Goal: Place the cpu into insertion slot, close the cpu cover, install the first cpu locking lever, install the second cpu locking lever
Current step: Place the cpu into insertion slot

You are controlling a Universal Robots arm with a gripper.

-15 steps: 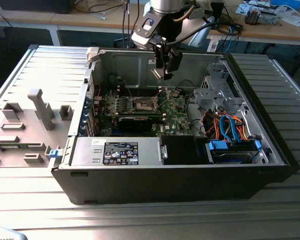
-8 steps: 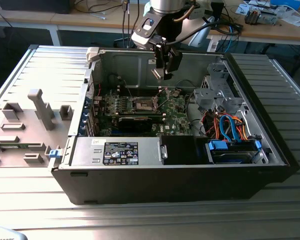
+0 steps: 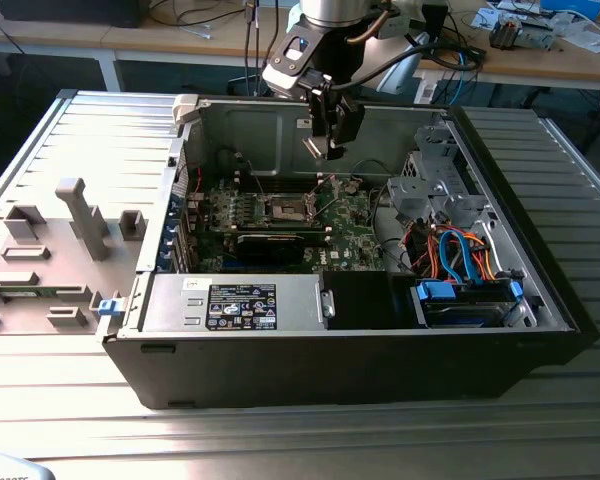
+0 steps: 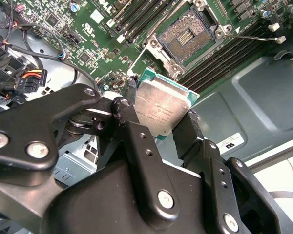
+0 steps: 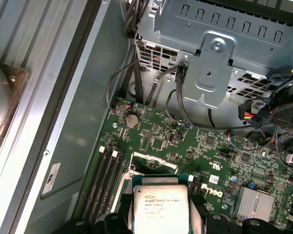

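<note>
the first step is in hand, the placing of the chip; the gripper [image 4: 160, 108] hangs inside the open computer case [image 3: 540, 300], above the motherboard [image 4: 102, 29]; its two black fingers [image 4: 132, 126] are drawn in part-way, no further than the chip's width, and pinch the cpu [image 4: 163, 97] by two opposite edges; the chip sits between the fingertips, clear of the board and touching nothing else; the insertion slot [image 4: 188, 33] lies beyond the fingertips and below them, well apart from the chip, its dark pin field bare with nothing seated in it; the cpu cover [image 4: 161, 56] seems to stand swung back at the socket edge nearer the gripper, though from this angle that is hard to confirm; a thin locking lever [image 4: 256, 36] juts free beside the socket, so neither lever looks installed; as a judgement, this step calls for bringing the chip squarely over the socket, corners matched and face level, before any lowering, since the pin field looks delicate; the cpu is a flat square, its silvery-grey metal lid facing the wrist cameras with faint print, a green-tan rim showing round it.
</note>
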